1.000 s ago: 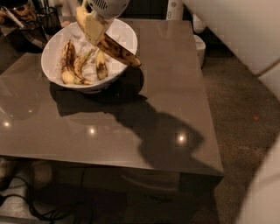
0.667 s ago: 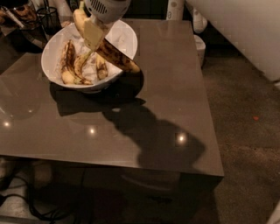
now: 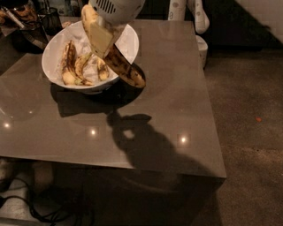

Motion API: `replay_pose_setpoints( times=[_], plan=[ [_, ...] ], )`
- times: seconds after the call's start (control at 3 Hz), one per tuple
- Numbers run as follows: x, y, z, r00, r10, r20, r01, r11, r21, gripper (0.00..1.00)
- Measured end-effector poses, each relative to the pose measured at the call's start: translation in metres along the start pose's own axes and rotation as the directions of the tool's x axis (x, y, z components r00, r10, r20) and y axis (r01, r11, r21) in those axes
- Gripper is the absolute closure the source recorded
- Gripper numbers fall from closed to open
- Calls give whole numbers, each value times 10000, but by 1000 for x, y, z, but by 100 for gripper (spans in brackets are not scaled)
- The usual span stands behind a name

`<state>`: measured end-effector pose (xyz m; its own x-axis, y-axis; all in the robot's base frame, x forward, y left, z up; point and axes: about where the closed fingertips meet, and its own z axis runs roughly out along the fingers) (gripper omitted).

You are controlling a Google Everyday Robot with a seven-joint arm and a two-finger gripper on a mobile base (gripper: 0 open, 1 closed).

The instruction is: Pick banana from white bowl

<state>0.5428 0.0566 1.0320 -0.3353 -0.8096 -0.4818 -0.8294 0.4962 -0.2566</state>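
Observation:
The gripper (image 3: 102, 39) hangs over the right side of the white bowl (image 3: 55, 50), shut on the banana (image 3: 126, 69). The banana is long, yellow and brown-spotted. It slants from the gripper down to the right, its dark tip past the bowl's rim above the table. Its upper end sticks up behind the gripper at the top. In the bowl lie a banana with broad dark streaks (image 3: 68, 62) at the left and shorter yellow bananas (image 3: 102, 69) in the middle.
The bowl stands at the back left of a glossy grey-brown table (image 3: 168, 101). A dark wire basket (image 3: 33, 24) sits at the far left corner. White robot parts (image 3: 194, 13) stand beyond the table's back right. Cables (image 3: 40, 212) lie on the floor at front left.
The banana has moved with the gripper, its lower end still past the bowl's rim. The view has not shifted and the bowl sits in the same place.

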Motion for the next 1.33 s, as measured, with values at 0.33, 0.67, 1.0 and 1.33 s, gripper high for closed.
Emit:
replay_pose_setpoints(
  times=[0.33, 0.67, 1.0, 1.33],
  plan=[
    [1, 2, -2, 10000, 4, 2, -4, 10000, -18, 100],
    [4, 8, -10, 9999, -162, -53, 163, 9998, 132, 100],
    [24, 32, -25, 9998, -113, -165, 116, 9998, 175, 100],
    [51, 65, -30, 9984, -47, -562, 53, 9999, 105, 100]
  ],
)
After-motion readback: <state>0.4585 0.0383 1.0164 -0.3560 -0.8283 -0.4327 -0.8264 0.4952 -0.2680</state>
